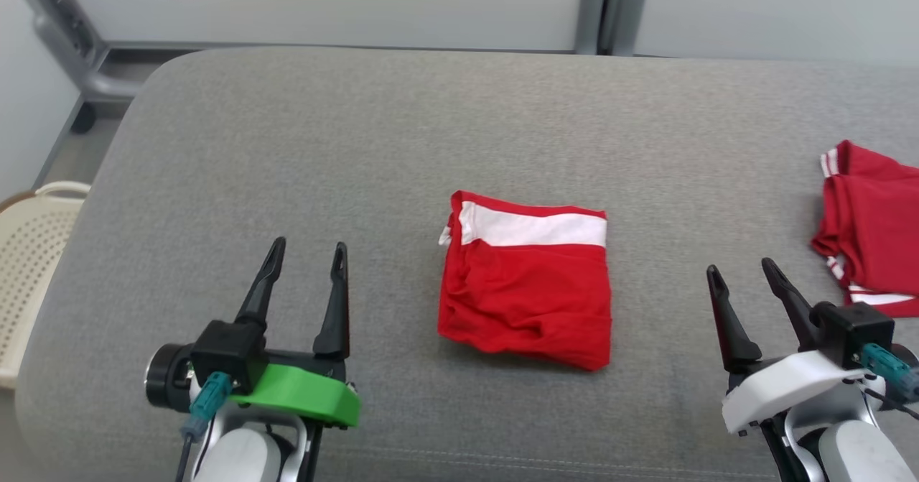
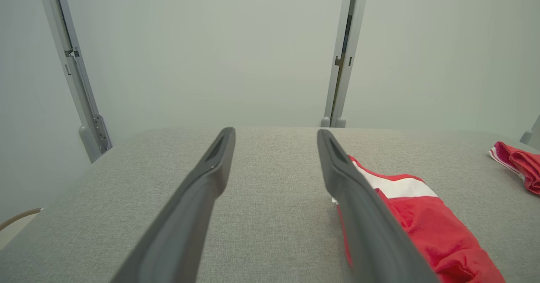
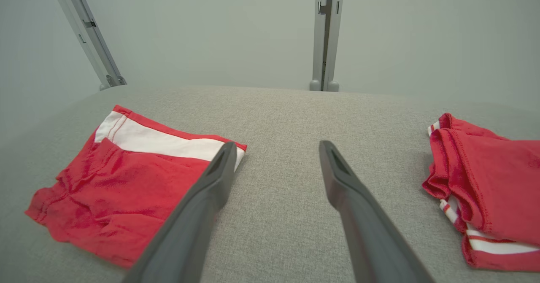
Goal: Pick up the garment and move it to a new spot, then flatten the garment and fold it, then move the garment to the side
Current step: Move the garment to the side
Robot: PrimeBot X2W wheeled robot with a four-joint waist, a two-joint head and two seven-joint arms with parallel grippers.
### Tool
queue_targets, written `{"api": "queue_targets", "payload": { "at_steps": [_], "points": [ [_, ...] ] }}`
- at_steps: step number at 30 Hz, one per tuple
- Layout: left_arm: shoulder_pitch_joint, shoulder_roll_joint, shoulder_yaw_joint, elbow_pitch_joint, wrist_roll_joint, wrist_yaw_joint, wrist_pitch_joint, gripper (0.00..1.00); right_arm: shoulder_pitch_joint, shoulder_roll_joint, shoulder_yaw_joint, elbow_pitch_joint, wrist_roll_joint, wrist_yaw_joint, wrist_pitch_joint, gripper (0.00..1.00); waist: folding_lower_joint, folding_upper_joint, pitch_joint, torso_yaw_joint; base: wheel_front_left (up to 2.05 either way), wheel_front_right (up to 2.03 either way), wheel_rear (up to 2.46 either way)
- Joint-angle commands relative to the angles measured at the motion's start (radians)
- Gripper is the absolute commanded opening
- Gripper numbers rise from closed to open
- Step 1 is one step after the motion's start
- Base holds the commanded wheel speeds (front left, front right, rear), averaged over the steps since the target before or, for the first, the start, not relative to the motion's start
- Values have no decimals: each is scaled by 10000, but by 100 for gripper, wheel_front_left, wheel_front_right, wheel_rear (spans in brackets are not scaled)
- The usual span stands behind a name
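A red garment [image 1: 528, 288] with a white band along its far edge lies folded into a rough square in the middle of the grey padded surface [image 1: 373, 144]. It also appears in the left wrist view [image 2: 426, 219] and the right wrist view [image 3: 126, 177]. My left gripper [image 1: 307, 253] hovers open to the garment's left, with nothing between its fingers. To the garment's right, my right gripper [image 1: 741, 266] is open and empty as well. Neither touches the cloth.
A second red garment with white stripes [image 1: 869, 227] lies folded at the surface's right edge, close to my right gripper. A cream perforated basket [image 1: 29, 252] stands off the left side. A pale wall with grey posts [image 1: 603, 8] runs behind.
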Motion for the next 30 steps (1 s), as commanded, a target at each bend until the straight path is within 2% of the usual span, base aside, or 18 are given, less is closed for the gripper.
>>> {"api": "queue_targets", "payload": {
  "at_steps": [1,7,15,25,26,27,28,30],
  "points": [
    [-249,-107,-65,59,-52,-73,-88,100,-248,-158,94,182,100,-2,139,100,0,0,518,674,0,0,0],
    [-610,-537,-112,348,-147,-194,-294,100,-1021,-532,541,1238,589,-3,567,100,0,0,1119,1434,0,0,0],
    [-972,-858,-42,748,-168,-382,-431,100,-2007,-827,1396,2759,1040,-3,807,100,0,0,1737,2105,0,0,0],
    [-1092,-1156,281,695,47,-560,-433,100,-2675,-841,2013,3989,1615,-2,845,100,0,0,2047,2478,0,0,0],
    [-1070,-1177,323,686,63,-563,-433,100,-2700,-822,2081,4050,1677,-2,837,78,0,0,2046,2471,0,0,0],
    [-1038,-1196,368,678,72,-573,-434,100,-2714,-780,2160,4099,1766,0,842,32,0,0,2039,2452,0,0,0],
    [-1011,-1204,418,676,102,-578,-434,100,-2734,-768,2233,4124,1797,1,805,0,0,0,2036,2411,0,0,0],
    [-996,-1221,476,675,153,-620,-433,100,-2731,-743,2296,4179,1852,0,789,0,0,0,2024,2290,0,0,0]
  ]
}}
